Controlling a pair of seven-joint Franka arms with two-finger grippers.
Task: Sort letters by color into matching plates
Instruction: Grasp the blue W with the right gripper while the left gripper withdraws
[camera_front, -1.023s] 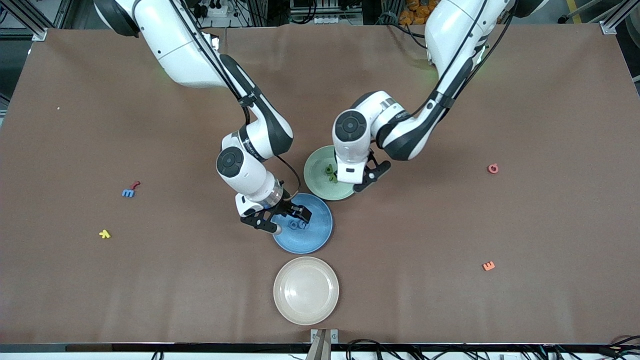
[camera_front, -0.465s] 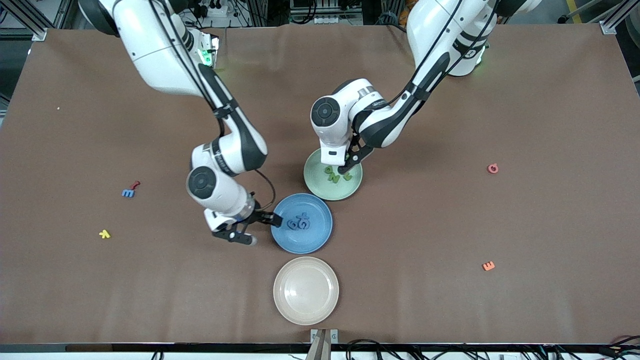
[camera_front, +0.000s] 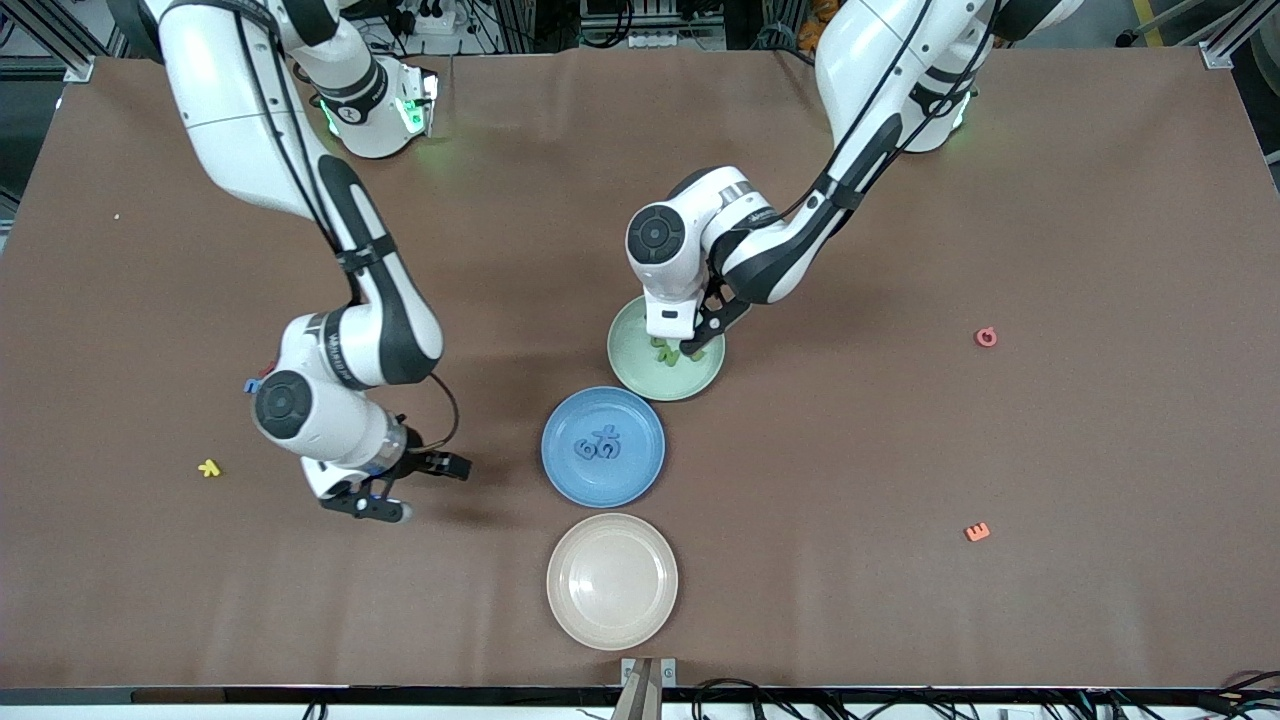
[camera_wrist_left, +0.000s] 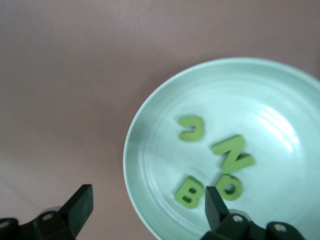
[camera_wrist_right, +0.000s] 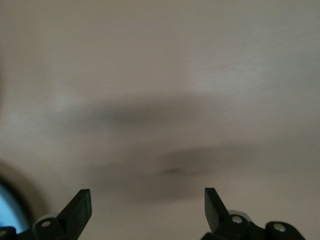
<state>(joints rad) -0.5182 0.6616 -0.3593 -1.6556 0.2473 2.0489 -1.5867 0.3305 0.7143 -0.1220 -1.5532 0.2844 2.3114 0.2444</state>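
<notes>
Front view: my right end effector (camera_front: 410, 488) has left the blue plate (camera_front: 603, 447), open and empty over the tabletop (camera_front: 900, 450); my left end effector (camera_wrist_left: 145, 207) now gapes empty over the green plate (camera_wrist_left: 150, 150).

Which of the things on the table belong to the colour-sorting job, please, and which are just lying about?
Part of the job:
- green plate with green letters
- blue plate with blue letters
- open left tool over the green plate
- open right tool over bare table

Lying about:
- cream plate
- yellow letter
- pink letter
- orange letter
</notes>
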